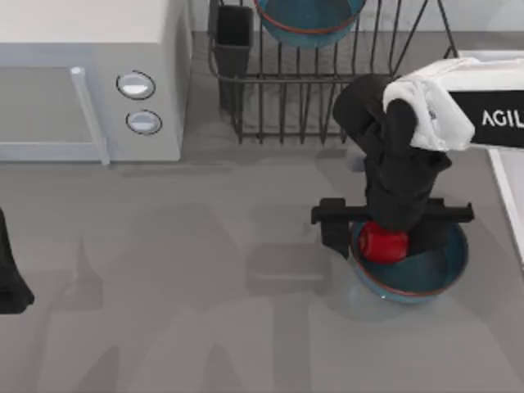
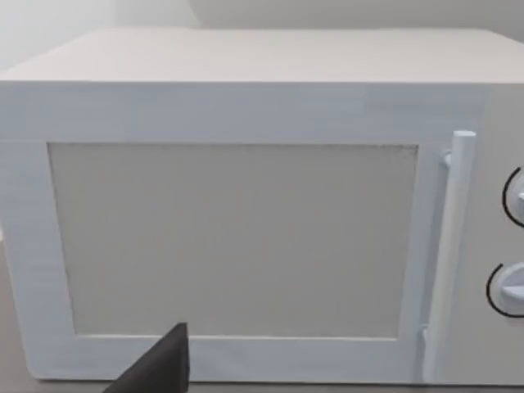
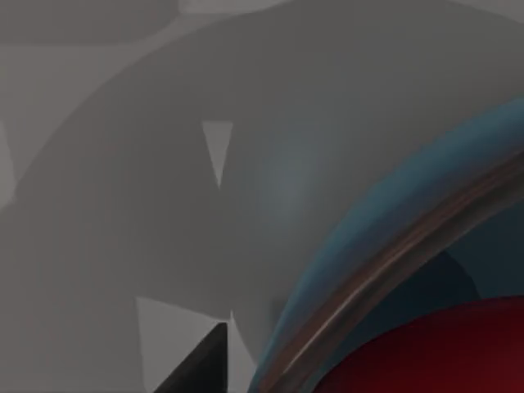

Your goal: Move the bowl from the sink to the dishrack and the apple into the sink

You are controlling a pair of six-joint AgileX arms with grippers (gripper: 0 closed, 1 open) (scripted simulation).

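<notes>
- Top view: my right claw (image 1: 385, 237) hangs over a teal bowl (image 1: 426, 274) that sits on the grey bench (image 1: 205, 311) toward the right side, in front of the dishrack.
- The red apple (image 1: 383, 243) sits inside that bowl, at its far-left part, right under my wrist. My arm covers the fingertips, so I cannot tell how wide the claw stands or whether it has hold of the apple.
- The black wire dishrack (image 1: 327, 98) stands at the far edge, with its dark cup (image 1: 235, 37) at the left corner. A second teal bowl (image 1: 309, 18) rests in the rack, behind the bars.
- A pale raised edge at the right border looks like the sink (image 1: 509, 196); most of it is cut off.
- The white microwave (image 1: 90, 74) fills the far left, its two round knobs facing the bench.
- My left arm is parked at the left edge, low on the bench; a dark part of it (image 1: 10, 278) is in sight.
- Left wrist view: the microwave (image 2: 246, 213) faces me square on, door and handle plain. One dark fingertip (image 2: 160, 364) of my left claw pokes in at the edge; I cannot tell its opening.
- Right wrist view: the bowl's rim (image 3: 385, 270) curves past, close, with the apple (image 3: 442, 352) inside it and the grey bench (image 3: 123, 164) beyond. One dark fingertip (image 3: 201, 360) of my right claw lies just outside the rim.
</notes>
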